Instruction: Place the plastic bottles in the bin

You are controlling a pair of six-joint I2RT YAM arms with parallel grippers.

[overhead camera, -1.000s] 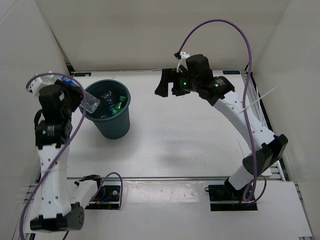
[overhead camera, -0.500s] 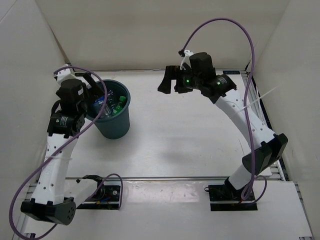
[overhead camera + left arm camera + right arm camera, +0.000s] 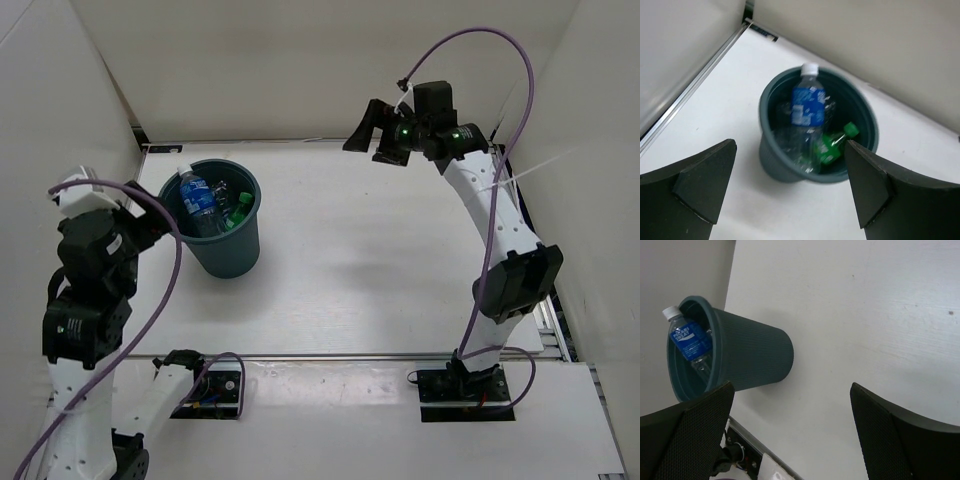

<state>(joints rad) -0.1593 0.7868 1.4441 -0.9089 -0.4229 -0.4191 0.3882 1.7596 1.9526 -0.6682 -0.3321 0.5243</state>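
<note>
The bin (image 3: pixel 236 252) is standing upright at the left rear of the table (image 3: pixel 380 270) and is holding the plastic bottles (image 3: pixel 805 150). A blue-labelled bottle (image 3: pixel 808 105) is leaning cap-up against its inner wall, with the green bottle (image 3: pixel 834 145) beside it. The left gripper (image 3: pixel 789 165) is hovering near the bin and the right gripper (image 3: pixel 374 136) is hanging well apart from it, each with fingers spread wide and gripping nothing.

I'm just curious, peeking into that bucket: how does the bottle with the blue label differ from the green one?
The blue-labelled bottle is clear with a white cap; the green bottle is green all over, cap included. The blue-labelled bottle leans with its cap up at the rim; the green bottle lies lower down. Both are inside the bin.
</note>
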